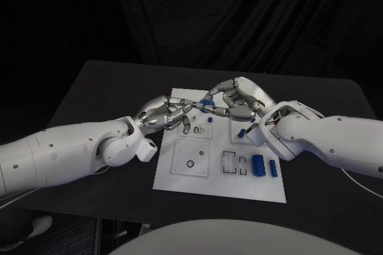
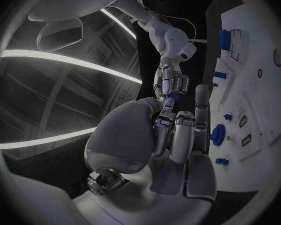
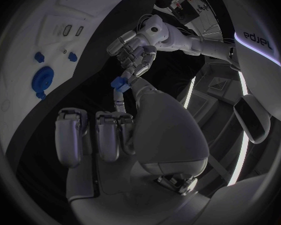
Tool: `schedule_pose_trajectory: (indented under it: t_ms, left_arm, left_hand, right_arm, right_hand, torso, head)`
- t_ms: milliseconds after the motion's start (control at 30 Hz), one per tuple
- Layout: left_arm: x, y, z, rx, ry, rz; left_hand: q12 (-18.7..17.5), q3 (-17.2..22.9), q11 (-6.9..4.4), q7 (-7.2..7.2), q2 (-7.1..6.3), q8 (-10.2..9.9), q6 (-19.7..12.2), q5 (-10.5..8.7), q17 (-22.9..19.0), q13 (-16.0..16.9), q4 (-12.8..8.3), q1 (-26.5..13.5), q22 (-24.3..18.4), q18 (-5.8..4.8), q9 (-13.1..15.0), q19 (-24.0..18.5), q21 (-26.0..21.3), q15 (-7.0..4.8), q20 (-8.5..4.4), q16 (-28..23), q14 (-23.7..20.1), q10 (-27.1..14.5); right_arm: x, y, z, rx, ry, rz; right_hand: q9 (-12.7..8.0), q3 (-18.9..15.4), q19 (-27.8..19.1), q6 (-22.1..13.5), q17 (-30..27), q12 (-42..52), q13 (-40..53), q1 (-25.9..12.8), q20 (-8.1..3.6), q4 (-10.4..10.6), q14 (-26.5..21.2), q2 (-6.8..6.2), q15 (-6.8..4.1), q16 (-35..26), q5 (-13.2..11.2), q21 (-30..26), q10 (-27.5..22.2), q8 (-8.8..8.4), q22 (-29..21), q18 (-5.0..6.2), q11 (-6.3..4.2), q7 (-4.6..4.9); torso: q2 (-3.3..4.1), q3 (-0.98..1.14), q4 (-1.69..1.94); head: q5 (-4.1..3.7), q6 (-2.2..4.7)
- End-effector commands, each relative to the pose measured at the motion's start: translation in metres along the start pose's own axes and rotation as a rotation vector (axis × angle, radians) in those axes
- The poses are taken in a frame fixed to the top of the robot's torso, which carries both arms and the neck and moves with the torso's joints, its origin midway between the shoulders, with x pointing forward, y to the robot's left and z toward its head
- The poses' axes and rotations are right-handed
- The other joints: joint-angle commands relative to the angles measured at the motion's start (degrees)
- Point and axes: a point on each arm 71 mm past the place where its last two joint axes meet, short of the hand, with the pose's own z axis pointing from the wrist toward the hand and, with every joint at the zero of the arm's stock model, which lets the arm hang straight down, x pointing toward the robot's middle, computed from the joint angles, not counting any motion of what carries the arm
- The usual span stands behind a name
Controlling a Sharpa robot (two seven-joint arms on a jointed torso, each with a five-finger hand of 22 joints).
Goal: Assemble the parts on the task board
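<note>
Parts: one small blue part (image 1: pixel 206 102) sits up in the air between both hands, above the task board (image 1: pixel 180 175). The right hand (image 1: pixel 233 102) pinches it and the left hand (image 1: pixel 169 113) touches it too, probably to pass it over.

A matt black counter (image 1: pixel 96 83) carries the smooth white board (image 1: pixel 180 177), which looks like matt plastic. Blue parts (image 1: pixel 258 165) on it have a smooth plastic look. The left hand (image 1: pixel 166 114) and right hand (image 1: pixel 234 100) show silvery metal with a dull sheen; the arms (image 1: pixel 64 155) wear glossy white plastic shells.
</note>
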Motion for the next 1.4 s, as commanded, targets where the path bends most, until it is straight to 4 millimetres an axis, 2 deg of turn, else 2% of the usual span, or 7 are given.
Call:
schedule_pose_trajectory:
  t_ms: [33,1400]
  left_arm:
    - [0.0019,-0.0003,0.0004,0.009,0.012,-0.011]
    - [0.003,0.0003,0.0005,0.01,0.014,-0.013]
  left_hand:
    - [0.1,0.3,-0.41,-0.06,-0.09,0.1,-0.1,0.11,15.1,14.9,-0.1,-0.3,0.0,1.14,-0.1,0.2,0.3,-0.47,-0.33,0.1,6.0,6.2]
    - [0.1,0.6,-0.49,-0.28,-0.09,-0.2,-0.9,0.02,15.1,14.9,-0.3,-0.2,0.2,1.11,-0.2,0.0,0.3,-0.55,-0.45,0.1,6.0,6.2]
  right_arm:
    - [0.0032,-0.0007,0.0,0.012,0.024,-0.012]
    - [0.0109,-0.0042,0.0013,0.046,0.083,-0.021]
  right_hand:
    - [3.0,0.1,3.3,1.4,15.1,0.1,15.1,0.4,0.4,0.1,6.0,0.2,0.59,0.2,0.3,-0.3,5.9,0.23,13.5,-0.13,0.38,-1.75]
    - [2.4,-0.1,3.1,0.9,15.1,0.1,15.1,0.7,0.71,0.2,6.0,0.2,0.94,0.2,-0.5,-0.6,5.9,-0.53,13.4,-0.06,0.78,-1.31]
  torso:
    - [0.01,0.01,0.02]
    - [0.0,-0.03,-0.01]
  head:
    - [0.04,-0.01]
    - [0.26,-0.01]
